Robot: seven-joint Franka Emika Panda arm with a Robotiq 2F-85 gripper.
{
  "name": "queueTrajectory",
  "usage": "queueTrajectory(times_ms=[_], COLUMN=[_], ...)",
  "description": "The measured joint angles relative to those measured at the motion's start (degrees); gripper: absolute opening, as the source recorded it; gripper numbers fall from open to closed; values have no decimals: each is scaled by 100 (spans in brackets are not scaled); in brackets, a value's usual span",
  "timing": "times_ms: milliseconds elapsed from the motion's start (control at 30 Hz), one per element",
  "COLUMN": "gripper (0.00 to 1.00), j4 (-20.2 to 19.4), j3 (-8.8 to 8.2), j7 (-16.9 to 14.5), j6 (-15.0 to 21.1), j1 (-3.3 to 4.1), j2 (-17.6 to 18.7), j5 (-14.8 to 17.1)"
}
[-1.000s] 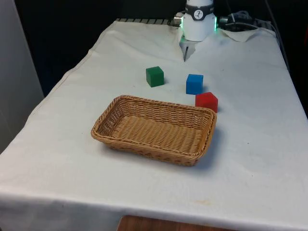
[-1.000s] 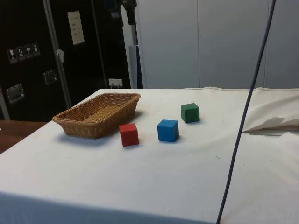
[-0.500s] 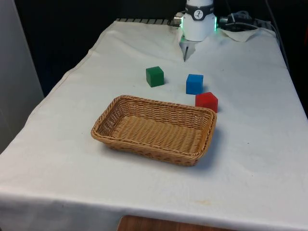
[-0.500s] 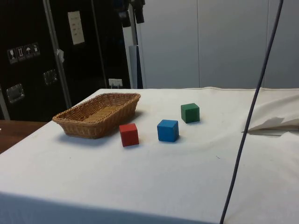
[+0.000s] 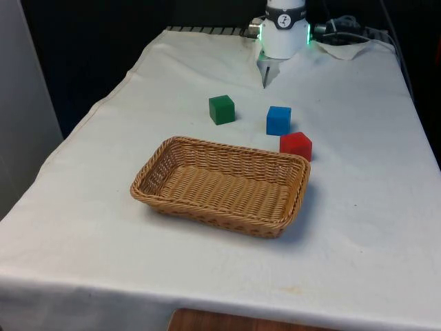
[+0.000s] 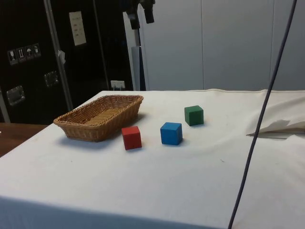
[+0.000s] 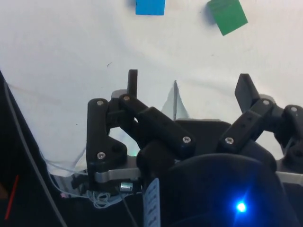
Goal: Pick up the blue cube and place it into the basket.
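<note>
Nothing of the task is done yet, judging from how things lie. The small blue wooden-looking cube (image 5: 278, 120) sits on the white tablecloth (image 5: 358, 207), untouched, and the shallow rectangular woven wicker basket (image 5: 222, 185) holds nothing. All of it is left: reaching the cube, closing on it, lifting it, carrying it over the rim and letting go.

In the front view the blue cube stands beyond the basket's far right corner. A small red cube (image 5: 295, 145) lies just beside it, nearer the basket and slightly to the front view's right; the two look close but apart. A small green cube (image 5: 221, 109) sits well to the front view's left of the blue one, at about the same depth. In the side view the three blocks form a loose row, with the blue cube (image 6: 171, 133) between the red cube (image 6: 131, 137) and the green cube (image 6: 194, 115).

The black two-finger claw (image 7: 189, 87) is released, its fingers (image 7: 132, 82) spread wide with only cloth between them. It hangs high above the table; in the side view its fingertips (image 6: 149, 13) show at the upper edge, well above all three blocks. From the wrist camera the blue cube (image 7: 150, 6) lies ahead of the claw, well apart from it, roughly in line with one finger rather than centred in the gap, with the green cube (image 7: 228, 16) off to its side. My judgement is that the claw needs to advance and descend a good way, and centre over the blue cube, before any grasp is possible.
</note>
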Motion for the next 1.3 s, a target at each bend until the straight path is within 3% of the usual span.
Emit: queueTrajectory(times_ms=[333,600,667,967,1300], gripper=[100,100,100,100,100], j4=[-350,-928,-928,-1421,-1530], j3=[46,103,103,143,126], j7=[138,166,166,92,-17], j6=[350,934,934,1547,1604], j1=[0,0,0,0,-6], j2=[-212,-516,-516,-613,-613], j5=[-34,-34,-34,-11,-6])
